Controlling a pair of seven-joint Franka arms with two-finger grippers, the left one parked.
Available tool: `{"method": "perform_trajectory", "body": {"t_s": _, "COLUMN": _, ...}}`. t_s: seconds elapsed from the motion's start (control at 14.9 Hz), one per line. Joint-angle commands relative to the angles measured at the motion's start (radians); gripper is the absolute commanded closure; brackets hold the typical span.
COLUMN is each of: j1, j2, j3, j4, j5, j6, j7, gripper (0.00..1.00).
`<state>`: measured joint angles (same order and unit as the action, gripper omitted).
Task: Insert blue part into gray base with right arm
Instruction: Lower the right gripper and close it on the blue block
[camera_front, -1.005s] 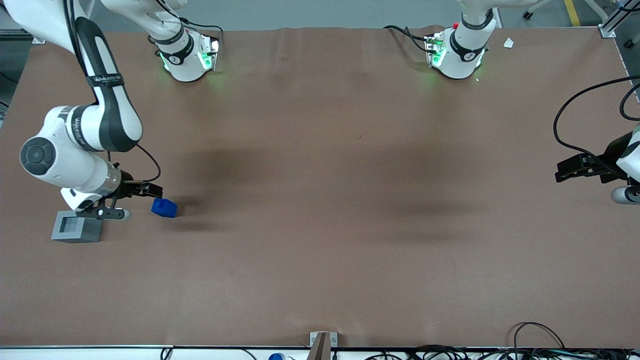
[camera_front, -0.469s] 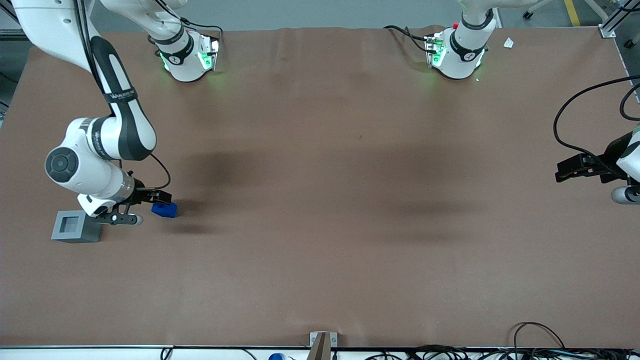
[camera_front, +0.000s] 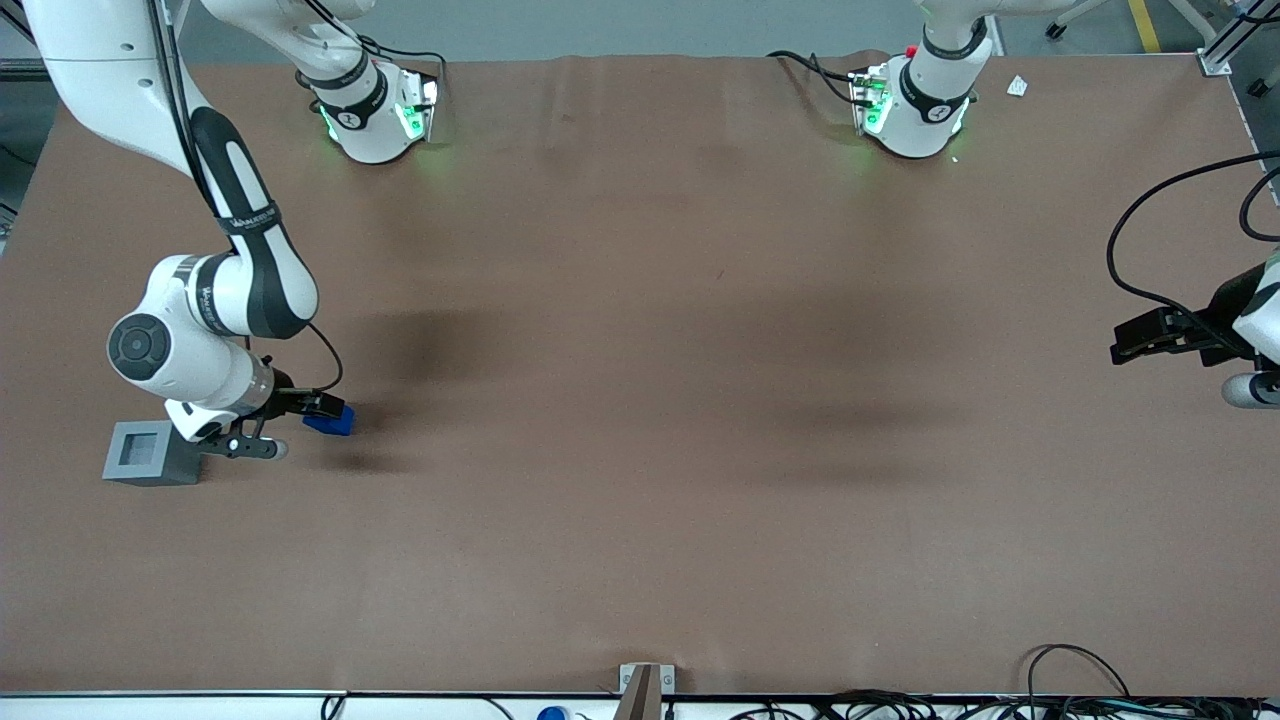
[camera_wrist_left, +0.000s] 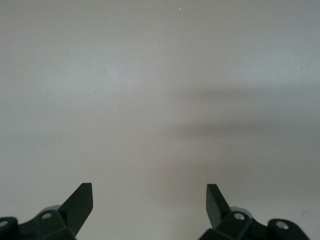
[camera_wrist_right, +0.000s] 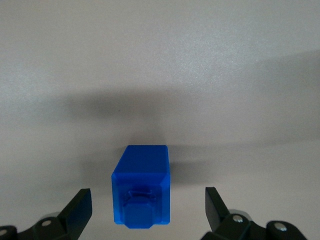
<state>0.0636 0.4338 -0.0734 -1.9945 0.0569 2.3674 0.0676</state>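
The blue part (camera_front: 336, 424) stands upright on the brown table, a short way from the gray base (camera_front: 150, 452) toward the parked arm's end. The gray base stands with its square socket facing up. My right arm's gripper (camera_front: 324, 407) hangs just over the blue part. In the right wrist view the gripper (camera_wrist_right: 148, 206) is open, and the blue part (camera_wrist_right: 142, 175) lies between the two black fingers (camera_wrist_right: 80, 206) without touching either. Its narrower stub points toward the camera.
The brown table (camera_front: 640, 400) stretches wide toward the parked arm's end. The two arm bases (camera_front: 375, 115) stand at the edge farthest from the front camera. Cables (camera_front: 1080, 690) lie along the near edge.
The right arm has moved from over the gray base toward the blue part and lower. The gripper now partly covers the blue part. Neither block has moved.
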Motion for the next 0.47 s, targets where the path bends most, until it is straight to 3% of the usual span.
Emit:
{"method": "perform_trajectory", "body": {"t_s": 0.0, "j1": -0.002, "j2": 0.013, "j3": 0.009, "j4": 0.011, "j5": 0.011, "j6": 0.004, "j7": 0.037, "gripper": 0.03}}
{"method": "perform_trajectory", "body": {"t_s": 0.4, "j1": 0.004, "j2": 0.031, "j3": 0.009, "j4": 0.014, "j5": 0.009, "j6": 0.012, "j7": 0.052, "gripper": 0.1}}
